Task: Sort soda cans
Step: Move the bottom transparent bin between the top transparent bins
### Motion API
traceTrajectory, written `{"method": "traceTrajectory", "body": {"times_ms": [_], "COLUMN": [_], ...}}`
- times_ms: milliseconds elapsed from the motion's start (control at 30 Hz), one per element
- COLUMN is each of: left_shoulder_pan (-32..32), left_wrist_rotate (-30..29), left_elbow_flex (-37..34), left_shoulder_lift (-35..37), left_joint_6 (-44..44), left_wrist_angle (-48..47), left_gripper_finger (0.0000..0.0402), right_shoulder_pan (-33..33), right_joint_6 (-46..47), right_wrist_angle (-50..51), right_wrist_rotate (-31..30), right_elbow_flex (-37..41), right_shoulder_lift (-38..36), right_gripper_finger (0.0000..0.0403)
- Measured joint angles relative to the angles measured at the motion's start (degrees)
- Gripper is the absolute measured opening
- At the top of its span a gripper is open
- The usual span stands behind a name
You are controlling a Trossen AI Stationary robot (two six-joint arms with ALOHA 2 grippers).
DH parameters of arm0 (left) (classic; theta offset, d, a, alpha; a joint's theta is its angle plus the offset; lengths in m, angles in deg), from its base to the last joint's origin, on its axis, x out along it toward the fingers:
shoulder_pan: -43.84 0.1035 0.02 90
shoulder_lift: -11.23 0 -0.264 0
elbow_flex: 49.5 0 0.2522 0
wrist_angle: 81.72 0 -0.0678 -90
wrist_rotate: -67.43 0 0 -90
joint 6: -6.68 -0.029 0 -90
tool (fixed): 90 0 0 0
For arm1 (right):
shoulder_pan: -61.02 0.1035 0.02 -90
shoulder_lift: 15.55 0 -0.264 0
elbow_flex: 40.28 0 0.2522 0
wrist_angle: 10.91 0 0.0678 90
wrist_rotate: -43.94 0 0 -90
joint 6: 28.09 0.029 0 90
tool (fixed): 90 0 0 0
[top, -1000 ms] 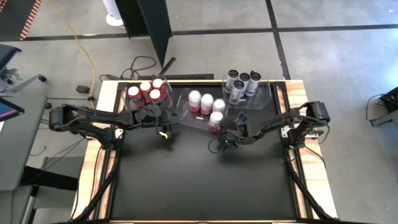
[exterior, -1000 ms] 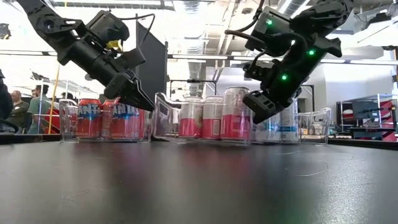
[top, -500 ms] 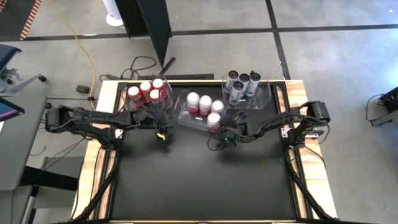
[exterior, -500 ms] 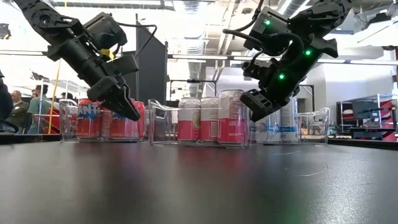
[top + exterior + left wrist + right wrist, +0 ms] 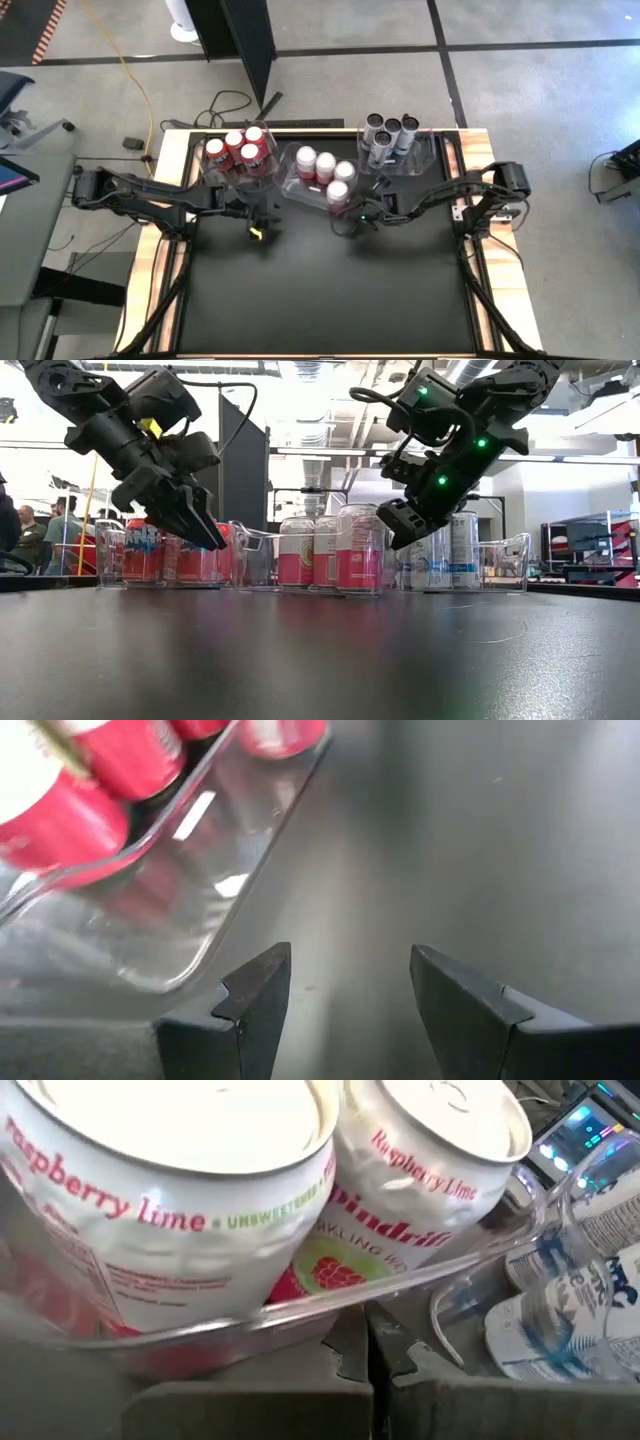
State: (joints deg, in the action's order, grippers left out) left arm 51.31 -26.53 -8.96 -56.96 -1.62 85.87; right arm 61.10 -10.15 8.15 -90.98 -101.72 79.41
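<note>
Three clear bins stand along the table's far side. The left one holds red cans [image 5: 238,150] [image 5: 150,550] [image 5: 90,790]. The middle one holds pink-and-white cans [image 5: 320,170] [image 5: 330,550] [image 5: 200,1180], the right one dark grey cans [image 5: 388,135] [image 5: 450,555] [image 5: 570,1300]. All cans stand upright on their bases. My left gripper [image 5: 258,228] [image 5: 205,530] [image 5: 350,980] is open above the black table, just near of the red bin's corner, touching nothing. My right gripper [image 5: 345,214] [image 5: 390,535] [image 5: 368,1342] is shut at the middle bin's near right side. My right gripper presses its shut fingertips [image 5: 350,1345] against the upper part of the middle bin's clear wall [image 5: 300,1315], on the bin's near right side. The fingers come slanting down from the table's right. The bin stays flat on the table with its cans upright.
The black table surface [image 5: 330,290] stretches from the bins to the near edge. The red bin's clear wall and corner [image 5: 180,920] lie close beside my left fingers. Wooden table edges [image 5: 165,200] run along both sides. People sit in the room beyond, at the left of the low view.
My right gripper has moved toward the table's left and pushed the middle bin with its pink-and-white cans along the table toward the red bin. My left gripper has drawn back from the red bin toward the near edge.
</note>
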Motion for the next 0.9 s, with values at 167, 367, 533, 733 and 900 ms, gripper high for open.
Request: {"method": "traceTrajectory", "body": {"times_ms": [167,367,533,733,900], "left_shoulder_pan": [-0.5,-0.5,-0.5,-0.5,-0.4], "left_wrist_rotate": [4.3,10.4,16.6,17.1,17.0], "left_elbow_flex": [0.0,0.0,0.0,0.0,0.0], "left_shoulder_lift": [-0.1,-3.0,-10.1,-18.4,-20.2], "left_joint_6": [-0.7,-2.3,-3.1,-3.1,-3.2], "left_wrist_angle": [3.4,10.3,21.3,29.9,32.4], "left_gripper_finger": [0.0203,0.0203,0.0203,0.0203,0.0203], "right_shoulder_pan": [-1.0,-0.5,1.8,5.8,8.7], "right_joint_6": [-0.5,-0.3,0.5,1.6,1.1], "right_wrist_angle": [-2.1,-1.3,0.5,1.8,0.6], "right_wrist_rotate": [0.0,0.0,0.0,5.2,18.2], "right_elbow_flex": [0.0,0.0,0.0,0.0,0.0], "right_shoulder_lift": [0.0,0.0,0.0,0.0,-0.1], "right_gripper_finger": [0.0000,0.0000,0.0000,0.0000,0.0000]}}
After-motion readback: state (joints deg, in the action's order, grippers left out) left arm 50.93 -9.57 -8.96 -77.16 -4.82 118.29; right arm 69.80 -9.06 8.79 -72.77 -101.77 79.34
